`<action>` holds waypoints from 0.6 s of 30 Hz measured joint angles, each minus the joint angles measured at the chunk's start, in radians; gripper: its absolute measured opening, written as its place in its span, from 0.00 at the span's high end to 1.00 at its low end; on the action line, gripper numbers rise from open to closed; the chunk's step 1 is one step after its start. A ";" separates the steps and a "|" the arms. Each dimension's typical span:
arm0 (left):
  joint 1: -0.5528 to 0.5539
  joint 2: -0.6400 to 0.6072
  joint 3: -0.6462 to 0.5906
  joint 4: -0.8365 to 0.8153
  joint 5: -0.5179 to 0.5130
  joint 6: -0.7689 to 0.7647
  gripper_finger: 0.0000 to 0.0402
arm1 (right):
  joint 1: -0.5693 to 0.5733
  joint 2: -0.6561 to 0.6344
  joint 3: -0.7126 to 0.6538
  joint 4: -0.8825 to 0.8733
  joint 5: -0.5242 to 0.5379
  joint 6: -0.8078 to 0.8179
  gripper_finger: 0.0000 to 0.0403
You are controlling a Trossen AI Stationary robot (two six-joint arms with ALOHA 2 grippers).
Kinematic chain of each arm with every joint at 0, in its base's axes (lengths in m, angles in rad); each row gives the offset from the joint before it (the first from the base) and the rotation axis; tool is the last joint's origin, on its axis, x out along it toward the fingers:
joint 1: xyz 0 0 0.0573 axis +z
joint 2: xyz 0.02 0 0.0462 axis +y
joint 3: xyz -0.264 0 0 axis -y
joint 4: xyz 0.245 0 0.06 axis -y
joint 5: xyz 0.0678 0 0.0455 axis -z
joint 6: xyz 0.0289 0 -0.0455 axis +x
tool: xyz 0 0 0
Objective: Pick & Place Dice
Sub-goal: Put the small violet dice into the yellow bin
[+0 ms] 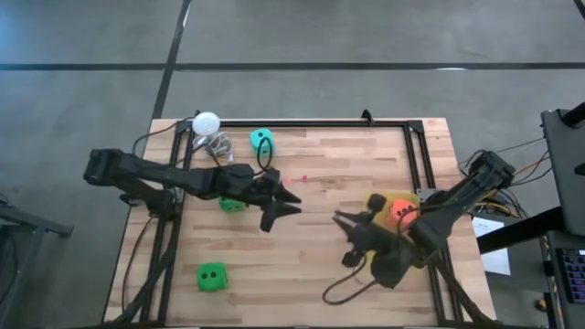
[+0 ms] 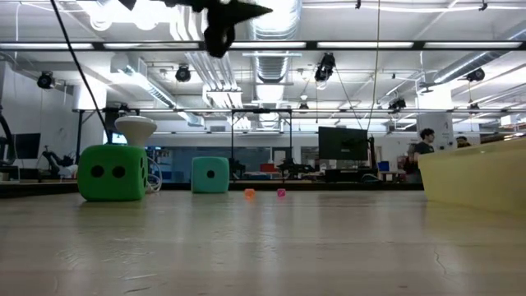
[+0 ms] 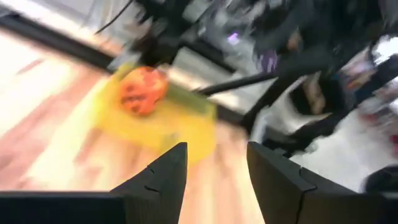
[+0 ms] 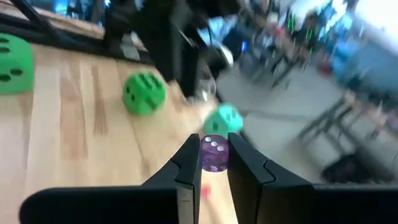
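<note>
My right gripper point(image 1: 340, 219) point(image 4: 214, 146) stands near the table's middle, shut on a small purple die point(image 4: 214, 155) with white pips. My left gripper point(image 1: 291, 203) point(image 3: 214, 152) hangs open just left of it, raised above the wood. One bright green die point(image 1: 233, 203) point(image 4: 144, 93) sits on the table beside the left arm. The other green die point(image 1: 212, 277) point(image 2: 113, 173) lies near the near edge. The teal die point(image 1: 262, 140) point(image 2: 210, 175) rests at the far side. The orange-red die point(image 1: 400, 213) point(image 3: 142, 90) lies in a yellow container point(image 1: 407, 196). My right gripper pinches the small purple die between its two fingers, one finger point(image 4: 189, 158) on each side face, with the pipped face point(image 4: 214, 147) showing between them. The low view shows no gripper at table height, so the die is lifted clear.
A white ball point(image 1: 206, 122) on a wire stand sits at the far left corner beside the teal die. Two tiny coloured bits point(image 2: 249, 193) point(image 2: 281, 193) lie mid-table. A black frame point(image 1: 302, 122) borders the wood. A cable point(image 1: 343, 288) loops under the right arm.
</note>
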 joint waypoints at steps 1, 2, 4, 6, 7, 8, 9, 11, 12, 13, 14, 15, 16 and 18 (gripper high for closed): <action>0.003 -0.016 -0.003 -0.043 -0.008 0.012 0.57 | 0.002 -0.015 0.000 -0.092 -0.017 0.094 0.89; 0.003 -0.030 -0.004 -0.071 -0.020 0.021 0.58 | 0.004 -0.026 0.000 -0.186 -0.048 0.192 0.89; 0.003 -0.059 -0.006 -0.097 -0.033 0.035 0.58 | 0.008 -0.040 -0.003 -0.366 -0.139 0.382 0.89; 0.002 -0.074 -0.017 -0.126 -0.033 0.038 0.58 | 0.007 -0.050 -0.011 -0.509 -0.235 0.548 0.89; 0.002 -0.076 -0.023 -0.132 -0.034 0.038 0.58 | 0.008 -0.053 -0.018 -0.574 -0.288 0.615 0.89; 0.002 -0.078 -0.030 -0.147 -0.034 0.037 0.58 | 0.009 -0.054 -0.026 -0.623 -0.348 0.677 0.89; 0.003 -0.080 -0.037 -0.155 -0.038 0.036 0.58 | 0.008 -0.054 -0.036 -0.656 -0.407 0.727 0.89; 0.003 -0.083 -0.046 -0.143 -0.040 0.022 0.58 | 0.009 -0.053 -0.072 -0.697 -0.538 0.791 0.89; 0.003 -0.084 -0.054 -0.143 -0.040 0.016 0.58 | 0.009 -0.053 -0.093 -0.698 -0.601 0.811 0.89; 0.003 -0.084 -0.061 -0.149 -0.040 0.011 0.59 | 0.009 -0.053 -0.116 -0.695 -0.660 0.828 0.89; 0.002 -0.083 -0.067 -0.153 -0.038 0.011 0.59 | 0.012 -0.053 -0.141 -0.694 -0.714 0.846 0.89; 0.002 -0.081 -0.074 -0.155 -0.037 0.011 0.59 | 0.017 -0.053 -0.169 -0.694 -0.763 0.867 0.89; 0.002 -0.082 -0.079 -0.157 -0.037 0.011 0.59 | 0.023 -0.052 -0.199 -0.694 -0.808 0.890 0.89; 0.001 -0.087 -0.085 -0.158 -0.037 0.010 0.59 | 0.038 -0.052 -0.254 -0.688 -0.884 0.934 0.89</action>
